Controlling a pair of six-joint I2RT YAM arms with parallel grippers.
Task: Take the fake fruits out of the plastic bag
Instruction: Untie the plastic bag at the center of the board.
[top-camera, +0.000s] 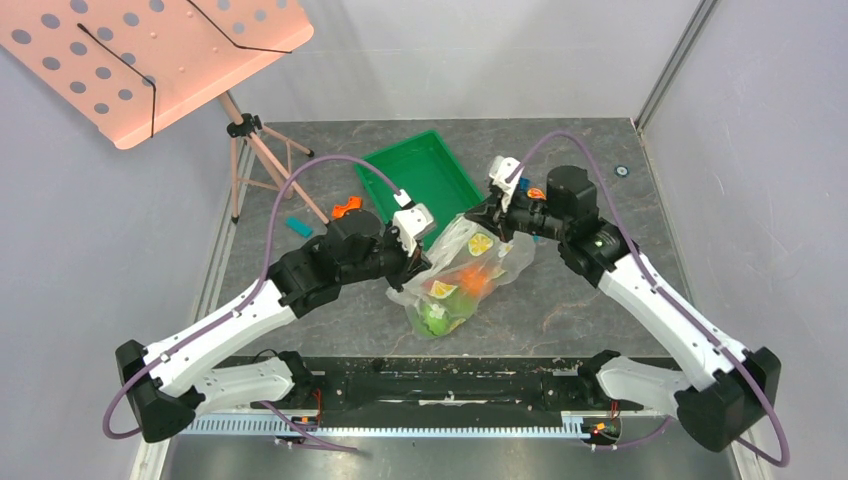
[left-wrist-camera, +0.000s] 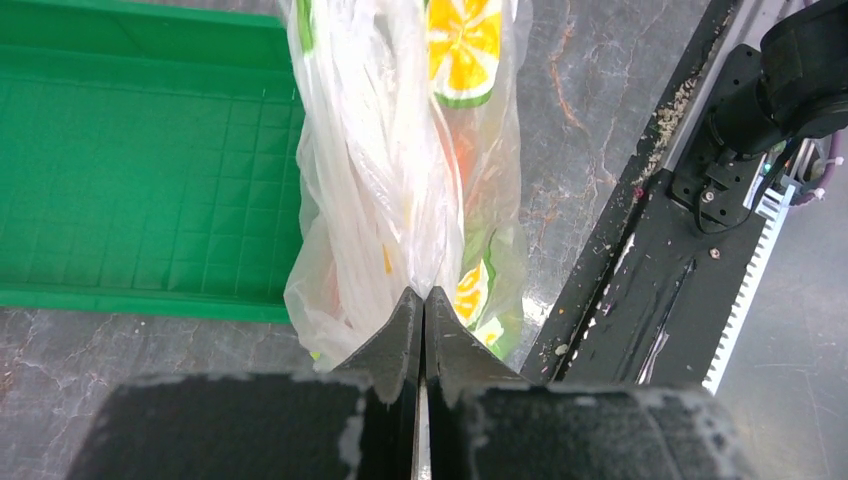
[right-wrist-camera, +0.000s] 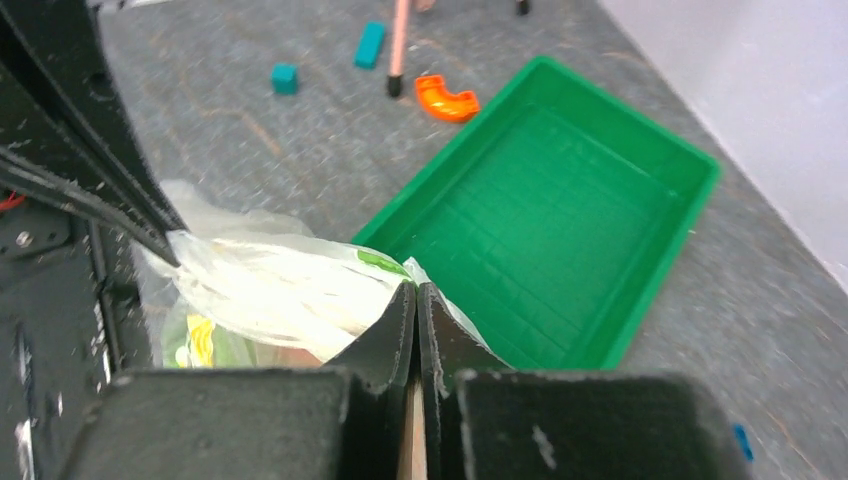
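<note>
Top external view puts the plastic bag (top-camera: 470, 268) at centre frame, lying on the grey table (top-camera: 600, 300) just below the green tray (top-camera: 425, 160). The fake fruits (top-camera: 473, 281) are inside it, with an orange shape mid-bag and a green one toward its lower-left end. The left gripper (left-wrist-camera: 422, 296) has its fingers pressed fully together on a bunched fold of film at the bag's upper-left edge. The right gripper (right-wrist-camera: 416, 290) is likewise clamped tight, pinching film at the bag's upper edge. The thin, slick plastic may slip from either pinch, or tear if the arms pull apart too hard. If both layers are caught together, the mouth may not open, and the fruits could stay trapped or roll off the table.
</note>
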